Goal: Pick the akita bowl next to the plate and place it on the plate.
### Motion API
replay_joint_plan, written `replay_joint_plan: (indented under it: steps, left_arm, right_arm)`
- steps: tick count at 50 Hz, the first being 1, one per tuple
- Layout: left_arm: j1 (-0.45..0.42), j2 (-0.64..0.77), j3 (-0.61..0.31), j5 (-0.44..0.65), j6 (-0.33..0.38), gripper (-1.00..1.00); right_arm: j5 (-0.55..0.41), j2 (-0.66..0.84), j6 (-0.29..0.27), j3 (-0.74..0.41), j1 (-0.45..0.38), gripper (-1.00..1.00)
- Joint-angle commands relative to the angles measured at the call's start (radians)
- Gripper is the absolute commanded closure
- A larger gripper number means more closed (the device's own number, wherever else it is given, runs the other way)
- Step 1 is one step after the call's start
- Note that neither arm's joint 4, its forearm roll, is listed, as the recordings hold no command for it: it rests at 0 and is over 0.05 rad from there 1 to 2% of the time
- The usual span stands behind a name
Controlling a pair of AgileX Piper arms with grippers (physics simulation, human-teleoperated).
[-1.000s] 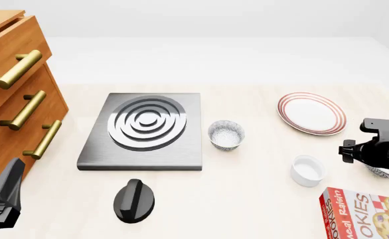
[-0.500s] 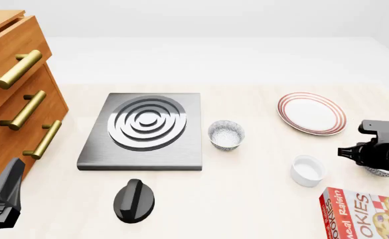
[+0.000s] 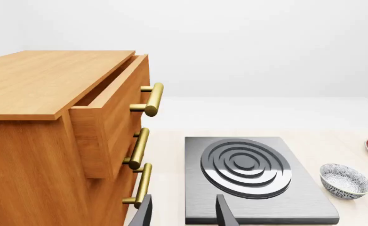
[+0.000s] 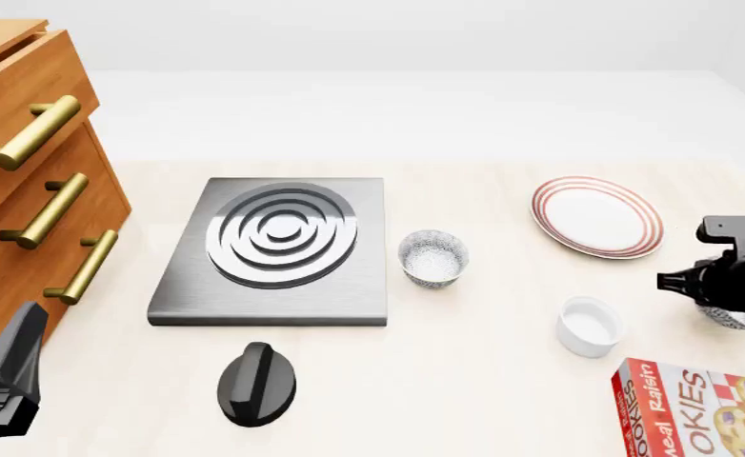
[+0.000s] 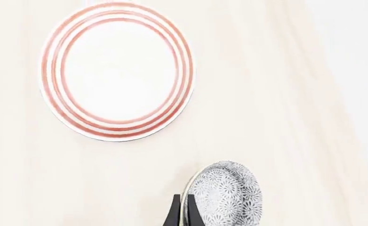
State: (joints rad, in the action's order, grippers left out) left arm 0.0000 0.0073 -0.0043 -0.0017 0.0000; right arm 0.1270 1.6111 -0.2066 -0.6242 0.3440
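Observation:
The akita bowl (image 5: pixel 227 197), speckled grey and white, is pinched at its rim by my right gripper (image 5: pixel 182 212) and hangs tilted. In the front view only a sliver of this bowl (image 4: pixel 738 321) shows under the right gripper (image 4: pixel 731 305), at the table's right edge. The plate (image 4: pixel 596 216), white with red rings (image 5: pixel 116 70), lies just beyond it, apart from the bowl. A look-alike speckled bowl (image 4: pixel 432 257) stands beside the stove plate, far from the plate. My left gripper (image 3: pixel 182 214) stays open and empty at the near left (image 4: pixel 4 386).
A grey stove plate (image 4: pixel 277 249) with a black knob (image 4: pixel 257 381) in front of it sits centre-left. A wooden drawer cabinet (image 4: pixel 30 181) fills the left. A small white cup (image 4: pixel 589 326) and a cookie box (image 4: pixel 703 409) lie near the right gripper.
The right gripper has risen and shifted a little right with the bowl, which now shows less under it. The left arm has not moved.

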Motion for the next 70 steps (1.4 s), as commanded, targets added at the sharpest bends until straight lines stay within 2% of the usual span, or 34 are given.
replay_joint_plan:
  steps: [1, 3, 4, 8, 11, 12, 17, 18, 23, 24, 27, 32, 35, 36, 39, 48, 54, 55, 70]
  left_arm:
    - [0.0, 0.0, 0.0, 0.0, 0.0, -1.0]
    - [0.0, 0.0, 0.0, 0.0, 0.0, -1.0]
    - [0.0, 0.0, 0.0, 0.0, 0.0, -1.0]
    - [0.0, 0.0, 0.0, 0.0, 0.0, -1.0]
    - [0.0, 0.0, 0.0, 0.0, 0.0, -1.0]
    - [0.0, 0.0, 0.0, 0.0, 0.0, -1.0]
    - [0.0, 0.0, 0.0, 0.0, 0.0, -1.0]
    - [0.0, 0.0, 0.0, 0.0, 0.0, -1.0]
    - [0.0, 0.0, 0.0, 0.0, 0.0, -1.0]
    - [0.0, 0.0, 0.0, 0.0, 0.0, -1.0]
    - [0.0, 0.0, 0.0, 0.0, 0.0, -1.0]
    - [0.0, 0.0, 0.0, 0.0, 0.0, -1.0]
    - [0.0, 0.0, 0.0, 0.0, 0.0, -1.0]
    - [0.0, 0.0, 0.0, 0.0, 0.0, -1.0]
    - [0.0, 0.0, 0.0, 0.0, 0.0, -1.0]
    - [0.0, 0.0, 0.0, 0.0, 0.0, -1.0]
    - [0.0, 0.0, 0.0, 0.0, 0.0, -1.0]
    - [0.0, 0.0, 0.0, 0.0, 0.0, -1.0]
    - [0.0, 0.0, 0.0, 0.0, 0.0, -1.0]
  right_arm:
    - [-0.087, -0.091, -0.055, -0.028, 0.01, 1.0]
    - [-0.108, -0.111, -0.06, -0.038, 0.009, 1.0]
    - [-0.159, -0.147, -0.069, -0.062, 0.008, 1.0]
    - [-0.168, -0.164, -0.074, -0.063, -0.003, 1.0]
    - [-0.234, -0.211, -0.09, -0.099, -0.01, 1.0]
    - [-0.217, -0.206, -0.089, -0.092, -0.014, 1.0]
    - [-0.253, -0.235, -0.104, -0.121, -0.025, 1.0]
    - [-0.289, -0.253, -0.109, -0.142, -0.028, 1.0]
    - [-0.318, -0.274, -0.125, -0.172, -0.054, 1.0]
    - [-0.355, -0.288, -0.129, -0.201, -0.06, 1.0]
    - [-0.339, -0.282, -0.128, -0.195, -0.072, 1.0]
    - [-0.382, -0.284, -0.13, -0.244, -0.108, 1.0]
    - [-0.374, -0.274, -0.138, -0.254, -0.119, 1.0]
    - [-0.414, -0.281, -0.141, -0.29, -0.123, 1.0]
    - [-0.394, -0.269, -0.143, -0.284, -0.132, 1.0]
    - [-0.427, -0.253, -0.158, -0.353, -0.169, 1.0]
    - [-0.457, -0.237, -0.165, -0.414, -0.205, 1.0]
    - [-0.485, -0.236, -0.167, -0.445, -0.208, 1.0]
    - [-0.473, -0.132, -0.166, -0.538, -0.292, 1.0]
